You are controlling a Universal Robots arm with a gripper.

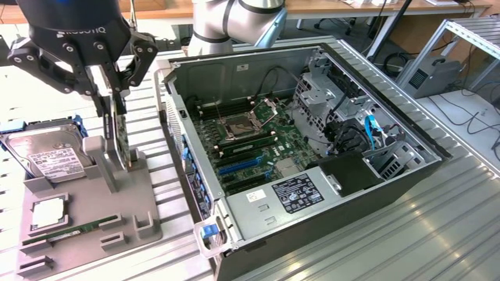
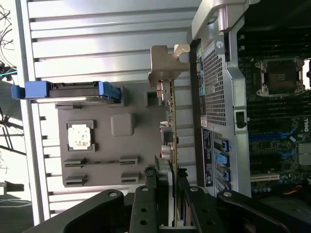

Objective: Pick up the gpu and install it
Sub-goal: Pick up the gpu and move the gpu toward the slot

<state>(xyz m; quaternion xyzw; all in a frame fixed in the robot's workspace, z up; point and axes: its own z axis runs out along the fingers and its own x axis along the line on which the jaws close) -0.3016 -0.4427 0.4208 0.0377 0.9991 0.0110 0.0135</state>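
The gpu (image 1: pixel 123 143) in pincer (image 1: pixel 116 100), beside computer case (image 1: pixel 173 111).

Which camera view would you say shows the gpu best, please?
The wrist view: the gpu runs edge-on from the gripper, whose fingers clamp it, out to its silver bracket. The exterior view shows it as a thin dark strip between the fingers, upright at the grey holder.

Robotics lab: slatted aluminium workbench (image 1: pixel 437 234), opened computer case (image 1: pixel 258 218), wooden desks (image 1: pixel 328 7) and cables (image 1: pixel 469 114) behind.
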